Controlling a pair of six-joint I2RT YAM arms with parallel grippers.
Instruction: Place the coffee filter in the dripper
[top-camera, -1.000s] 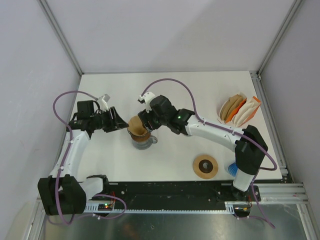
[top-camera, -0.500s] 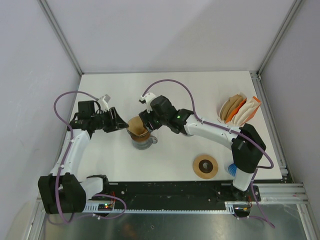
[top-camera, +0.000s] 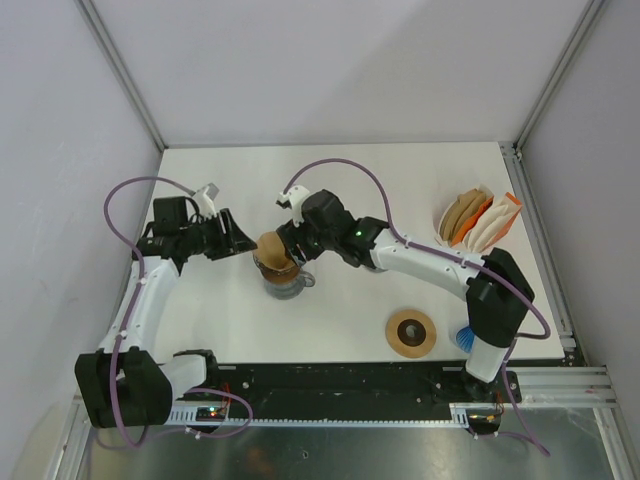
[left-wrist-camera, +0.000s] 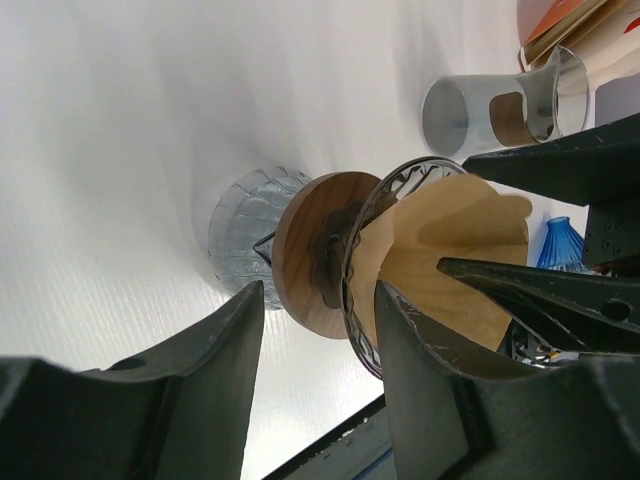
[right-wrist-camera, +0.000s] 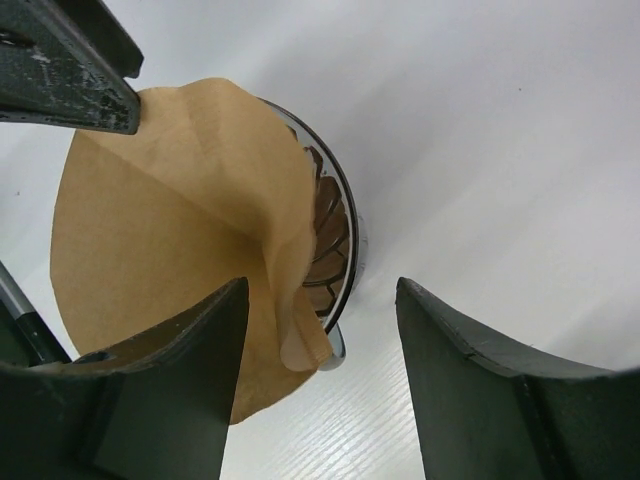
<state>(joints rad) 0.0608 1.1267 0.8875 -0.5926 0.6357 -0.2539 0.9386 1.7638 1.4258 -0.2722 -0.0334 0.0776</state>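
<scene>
A brown paper coffee filter (top-camera: 274, 250) sits in the glass dripper (top-camera: 285, 277) with a wooden collar at the table's middle left. It also shows in the left wrist view (left-wrist-camera: 455, 255) and in the right wrist view (right-wrist-camera: 175, 230), part opened, one fold over the rim. My left gripper (top-camera: 240, 240) is open just left of the dripper, its jaws either side of the filter's edge at the rim. My right gripper (top-camera: 290, 245) is open right over the dripper, the filter's edge between its fingers (right-wrist-camera: 180, 390), not pinched.
A holder with brown and white filters (top-camera: 478, 220) stands at the right. A wooden ring (top-camera: 411, 332) and a blue object (top-camera: 466, 337) lie near the front right. A glass cup (left-wrist-camera: 490, 110) shows in the left wrist view.
My left gripper has opened a little wider. The right gripper stays over the filter; the filter sits about as high in the dripper as before.
</scene>
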